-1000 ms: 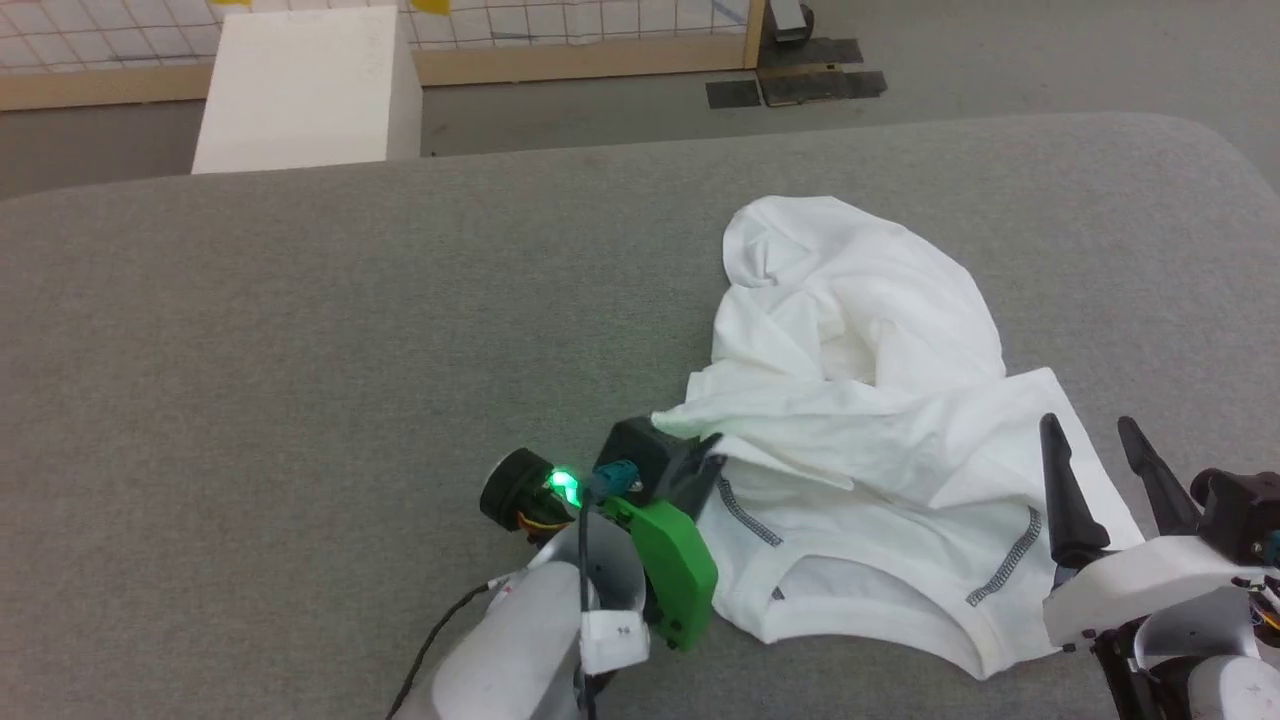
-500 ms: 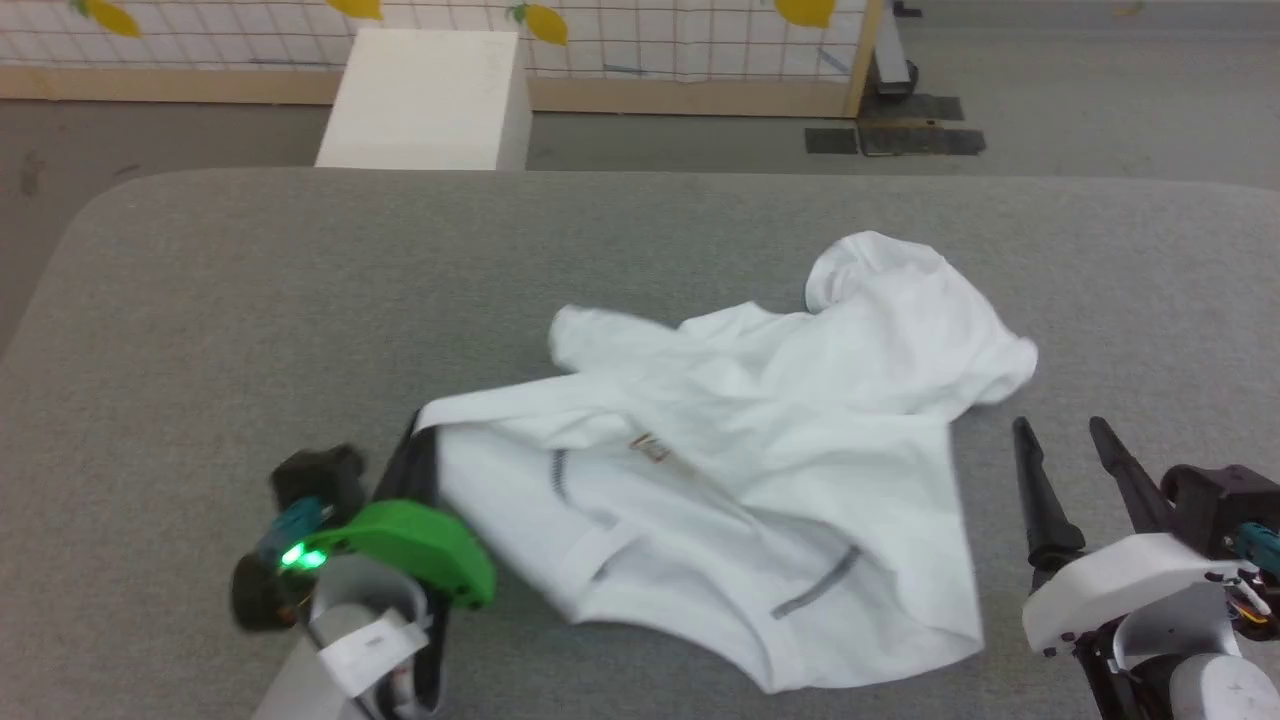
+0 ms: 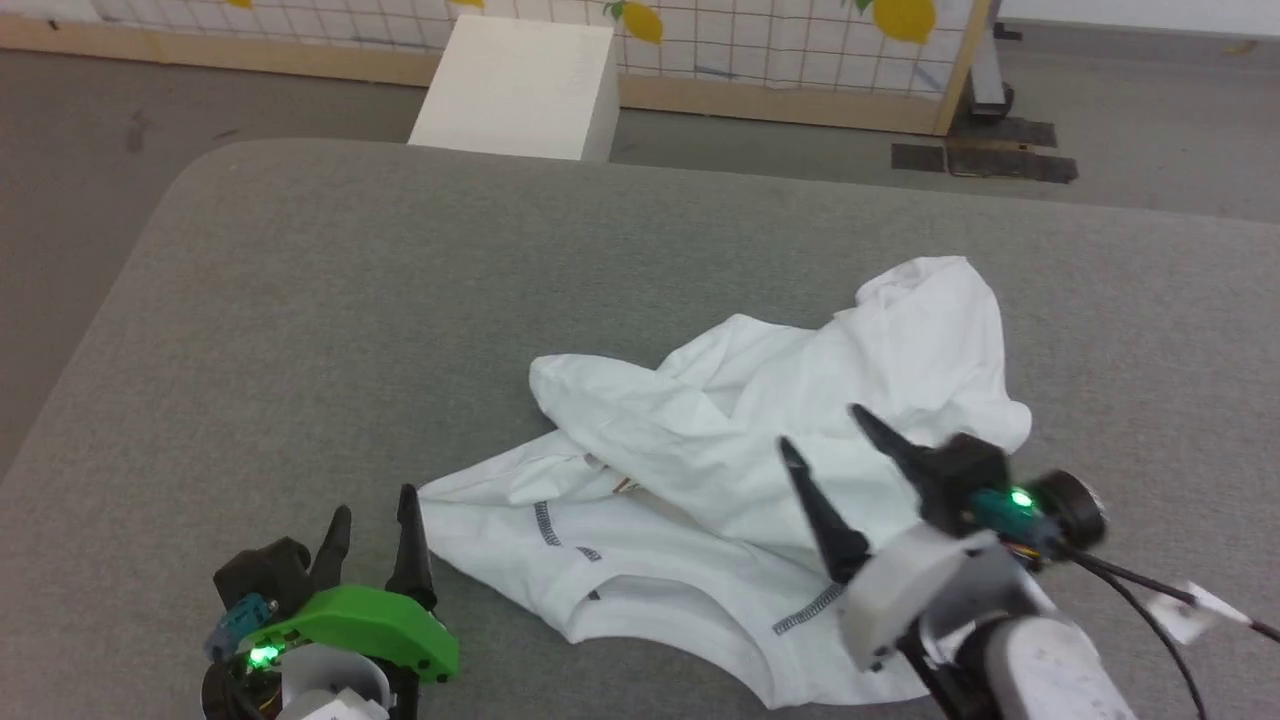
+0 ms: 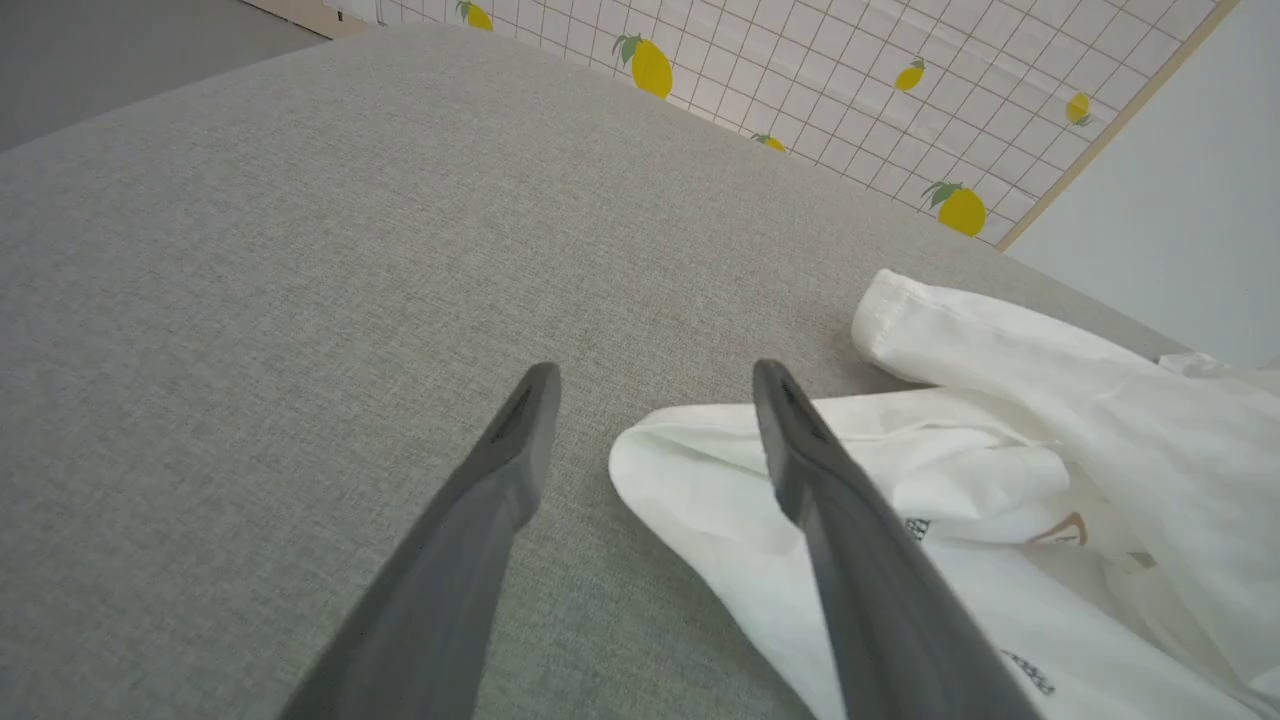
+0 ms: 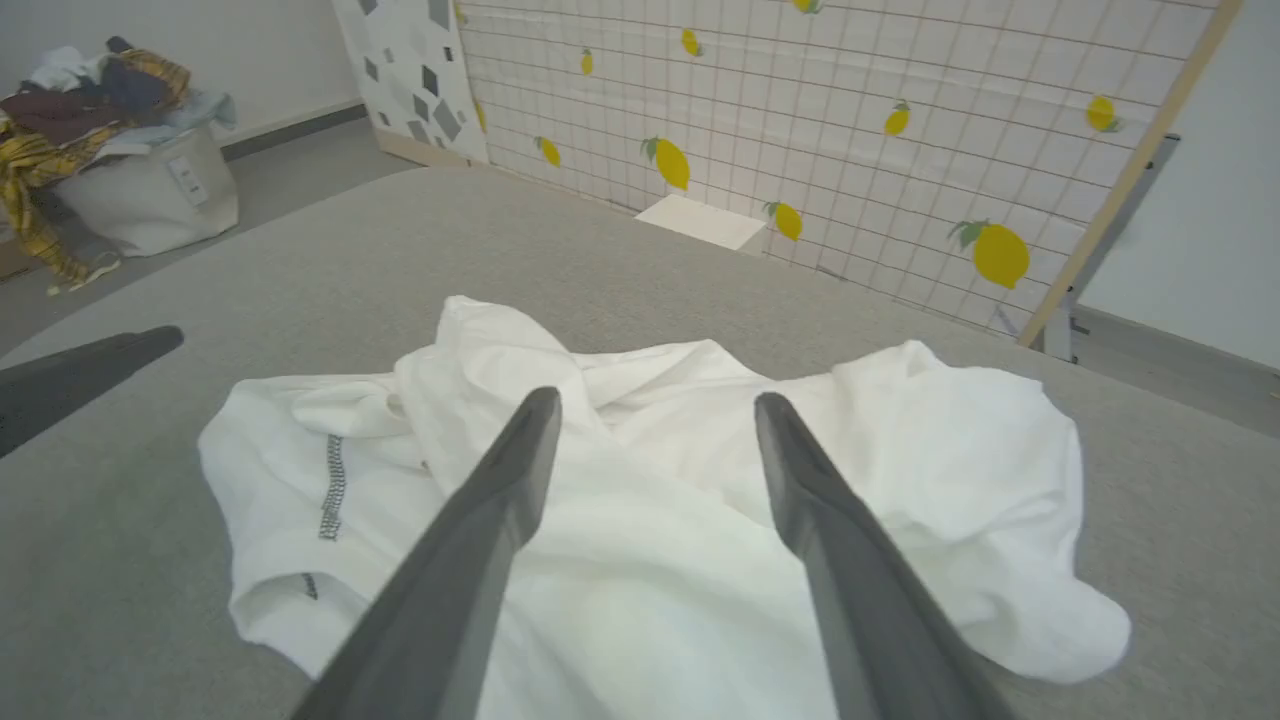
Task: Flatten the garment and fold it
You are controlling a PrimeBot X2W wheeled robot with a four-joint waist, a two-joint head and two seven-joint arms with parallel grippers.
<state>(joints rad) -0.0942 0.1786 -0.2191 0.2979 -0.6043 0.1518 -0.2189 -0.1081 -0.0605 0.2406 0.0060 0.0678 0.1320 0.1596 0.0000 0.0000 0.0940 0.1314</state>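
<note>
From the head we see the crumpled white thin-fabric shirt with dark grey stitched seams lying on the grey felt-like tabletop, our left gripper just beside its edge, our right gripper over it; each wrist view shows its own fingers spread apart, holding nothing.
</note>
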